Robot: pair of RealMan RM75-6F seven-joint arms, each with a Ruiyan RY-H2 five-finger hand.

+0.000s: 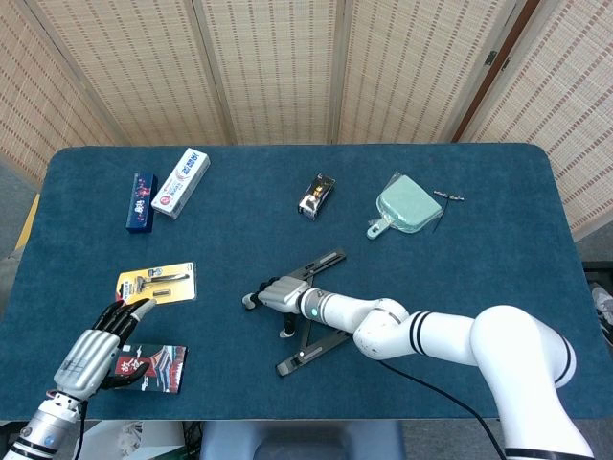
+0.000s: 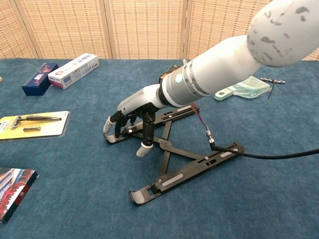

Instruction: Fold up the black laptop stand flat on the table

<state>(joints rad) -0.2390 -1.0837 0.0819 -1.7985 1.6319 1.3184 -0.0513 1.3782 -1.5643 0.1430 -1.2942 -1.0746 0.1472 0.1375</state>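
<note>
Our right hand [image 2: 130, 122] reaches in from the right and sits on top of the stand [image 2: 192, 167], fingers curled down over its left end; in the chest view one fingertip [image 2: 143, 150] points down between the rails by the cross-links, and another hooks toward the far rail's left tip. We read this as a partial grasp or a push on the frame, but we cannot tell whether the fingers truly clasp a bar or only rest against it. The placement makes sense to us: the links cross at a hinge midway between the rails, so pressing or drawing at the left end should collapse the frame. The stand lies at the middle of the table [image 1: 479, 240], toward the near edge, still opened out: two black rails splayed apart, joined by crossed links, the near rail running from near-left to right, the far rail mostly hidden under our wrist. So the thing sits directly beneath and to the near-right of the hand, touching it, and the fold looks not yet done. Our left hand [image 1: 101, 347] rests at the near-left corner, well apart from the stand, fingers loosely spread and holding nothing, lying partly over a dark booklet [image 1: 158, 368] and just near of a carded razor pack [image 1: 158, 284]. Further out, two boxes [image 1: 163, 188] lie far-left, a small packet [image 1: 317, 195] far-centre, and a green dustpan [image 1: 404, 205] far-right.
</note>
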